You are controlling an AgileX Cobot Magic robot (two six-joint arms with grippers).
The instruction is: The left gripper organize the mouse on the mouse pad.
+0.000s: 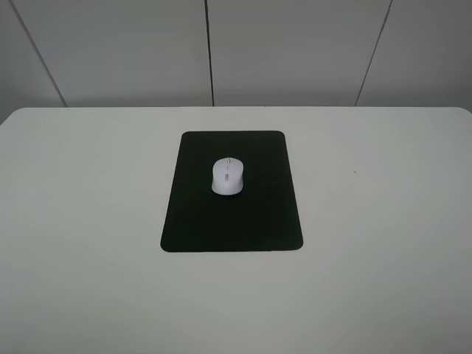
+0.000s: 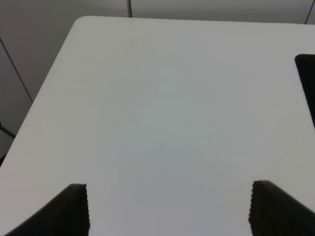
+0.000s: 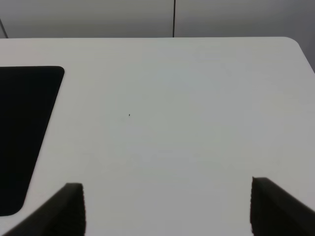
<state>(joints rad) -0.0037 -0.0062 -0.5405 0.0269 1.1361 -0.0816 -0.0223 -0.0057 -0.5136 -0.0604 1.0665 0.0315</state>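
Note:
The white mouse [image 1: 228, 176] rests on the upper middle of the black mouse pad [image 1: 231, 221], its scroll wheel pointing away from the table's front edge. Neither arm shows in the exterior high view. In the left wrist view, my left gripper [image 2: 167, 209] is open over bare white table, its dark fingertips [image 2: 74, 206] wide apart, with a corner of the mouse pad [image 2: 307, 78] at the frame's edge. In the right wrist view, my right gripper [image 3: 167, 209] is also open above bare table, with part of the mouse pad [image 3: 24, 132] off to one side. Nothing is held.
The white table [image 1: 383, 221] stretches wide on both sides of the pad. Its far edge meets a grey panelled wall [image 1: 295, 51]. A tiny dark speck [image 1: 355, 172] lies on the table right of the pad.

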